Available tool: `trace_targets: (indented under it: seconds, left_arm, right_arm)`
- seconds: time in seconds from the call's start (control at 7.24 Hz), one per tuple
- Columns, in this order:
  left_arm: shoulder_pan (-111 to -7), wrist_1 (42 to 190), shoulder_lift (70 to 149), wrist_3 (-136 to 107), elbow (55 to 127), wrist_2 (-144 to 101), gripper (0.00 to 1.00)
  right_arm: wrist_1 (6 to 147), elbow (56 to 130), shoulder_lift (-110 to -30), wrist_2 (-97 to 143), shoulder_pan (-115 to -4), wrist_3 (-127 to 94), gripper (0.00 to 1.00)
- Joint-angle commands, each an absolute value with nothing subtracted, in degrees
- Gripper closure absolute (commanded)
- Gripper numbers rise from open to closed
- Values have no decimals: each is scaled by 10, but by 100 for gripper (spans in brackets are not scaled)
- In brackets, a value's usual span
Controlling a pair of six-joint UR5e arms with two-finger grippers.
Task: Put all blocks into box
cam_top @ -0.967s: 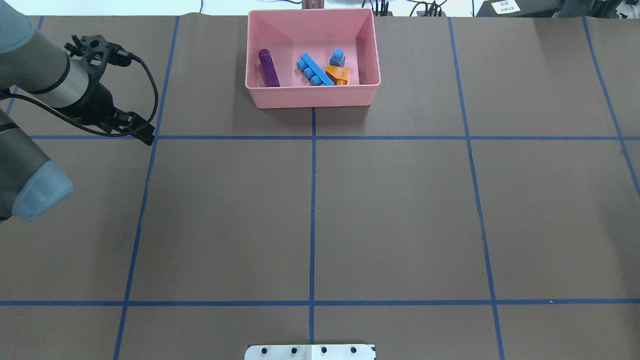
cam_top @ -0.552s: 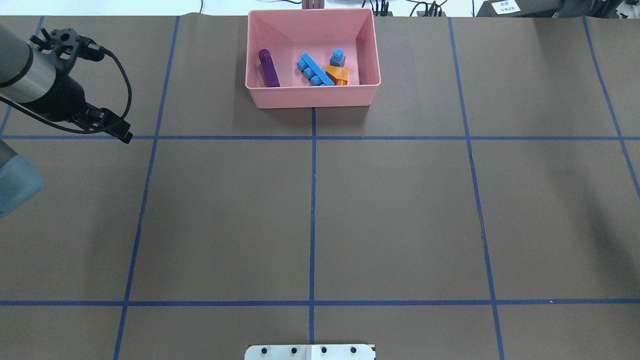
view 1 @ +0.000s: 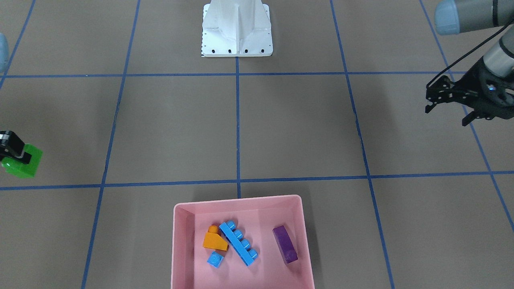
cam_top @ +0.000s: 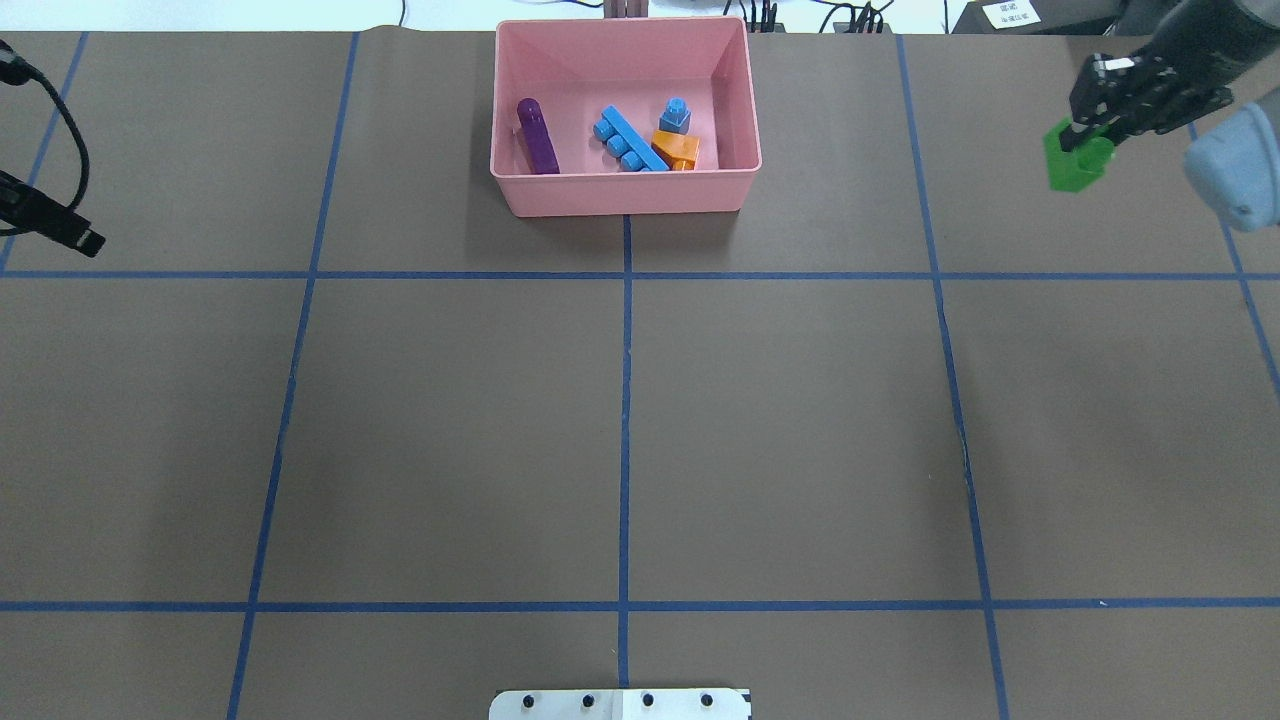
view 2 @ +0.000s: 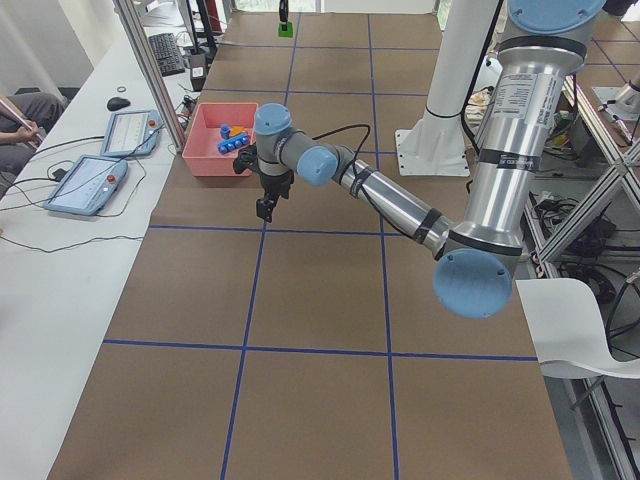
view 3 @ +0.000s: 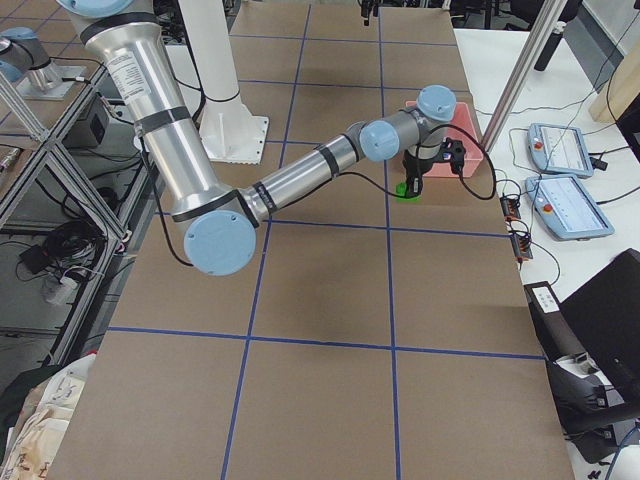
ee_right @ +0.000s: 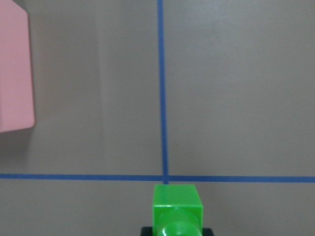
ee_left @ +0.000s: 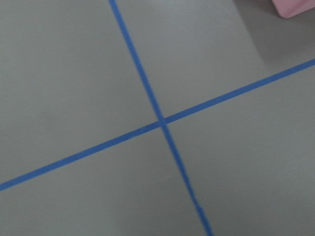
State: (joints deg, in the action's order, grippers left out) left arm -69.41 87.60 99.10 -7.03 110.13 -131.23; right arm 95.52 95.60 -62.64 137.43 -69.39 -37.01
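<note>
Where the green two-stud plastic brick (cam_top: pixel 1072 172) is: pinched in the right gripper (cam_top: pixel 1088 138), near the brown table's (cam_top: pixel 800 450) far right corner.
Left gripper (view 1: pixel 446 116): jaws wide, empty, at the left edge.
Shallow pink plastic box (cam_top: pixel 625 195): middle of the far edge; holds purple oblong brick (cam_top: pixel 537 135), long blue brick (cam_top: pixel 628 140), tiny blue brick (cam_top: pixel 676 117), orange sloped brick (cam_top: pixel 680 150).

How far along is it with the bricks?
Done: the purple brick, long blue brick, small blue brick and orange brick lie in the pink box. In hand: the right end effector grips the green brick, well aside of the box. Remaining: that last brick.
</note>
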Motion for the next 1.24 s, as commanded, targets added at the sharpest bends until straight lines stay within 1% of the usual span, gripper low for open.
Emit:
trace_targets:
  seconds: [0.0, 0.14, 0.41, 0.55, 0.69, 0.97, 1.1]
  left_arm:
    - [-719, 853, 985, -32, 1099, -1330, 0]
    - [-719, 853, 984, -32, 1099, -1331, 0]
    - [-718, 853, 984, -32, 1099, -1331, 0]
    - [-718, 853, 984, -33, 1097, -1331, 0]
    - [-717, 853, 984, -34, 1097, -1331, 0]
    - [-716, 853, 984, -37, 1093, -1331, 0]
    - [-716, 853, 984, -37, 1092, -1331, 0]
  right_arm:
    - [955, 853, -483, 1368, -643, -457, 100]
    - [954, 772, -404, 1358, -629, -481, 100]
    - [946, 637, -289, 1322, -600, -511, 100]
    - [944, 600, -258, 1305, -586, -517, 100]
    - [901, 556, -230, 1276, -569, -524, 100]
    - [757, 426, -176, 1213, -518, -594, 100]
    - [744, 403, -161, 1170, -495, -595, 100]
